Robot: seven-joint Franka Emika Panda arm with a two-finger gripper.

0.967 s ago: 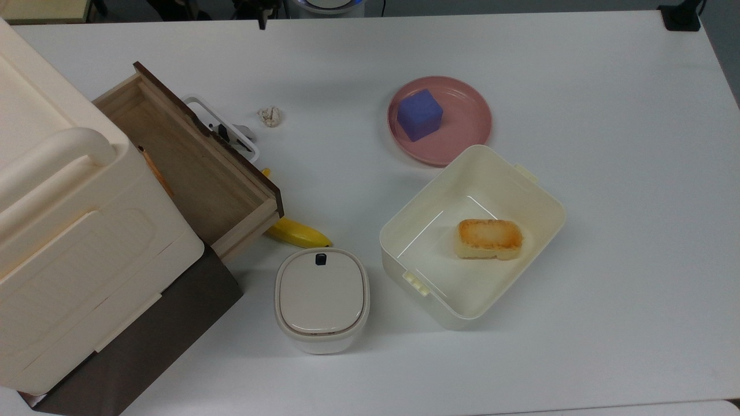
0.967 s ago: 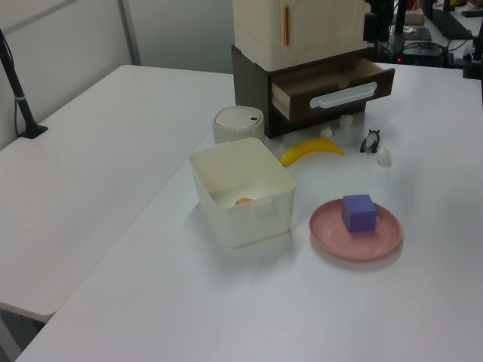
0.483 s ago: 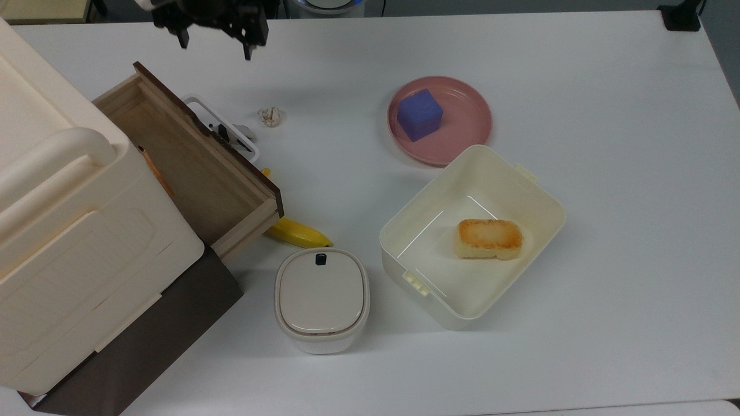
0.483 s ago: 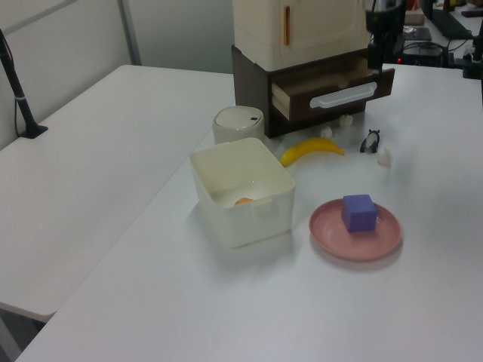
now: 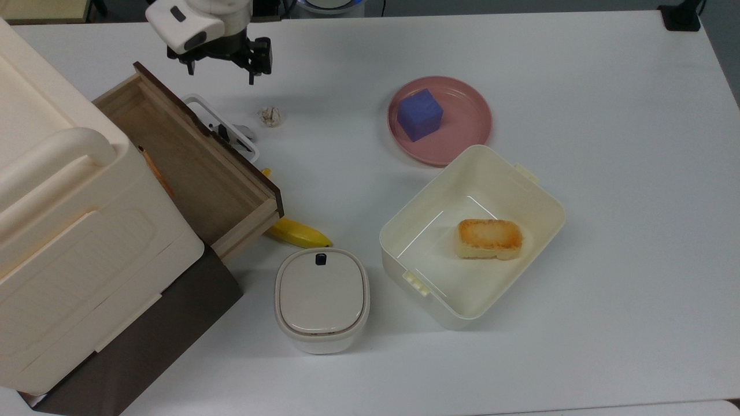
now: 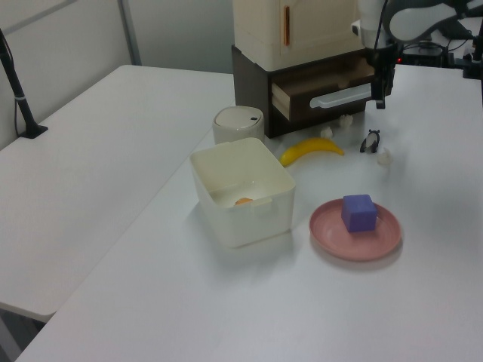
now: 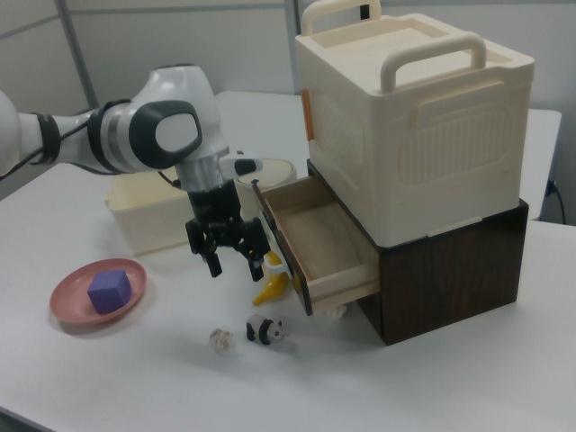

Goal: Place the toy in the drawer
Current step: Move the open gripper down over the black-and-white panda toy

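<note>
Gripper (image 7: 233,255) is held wide open, empty, above toy (image 7: 266,329) beside open drawer (image 7: 317,241), near table's (image 5: 607,115) edge.

The toy (image 7: 266,330) is a black-and-white panda. The drawer (image 7: 317,245) is light wood inside, with a dark brown front and a white handle. The hand (image 7: 232,256) is black on a white arm. The banana (image 5: 298,232) is yellow. The cube (image 5: 420,114) is purple-blue, sitting on a pink plate (image 5: 469,124). The paper wad (image 5: 270,116) is beige. The counter (image 5: 607,173) is white.

Panda toy (image 7: 266,330) lies beside open drawer (image 7: 324,241).
</note>
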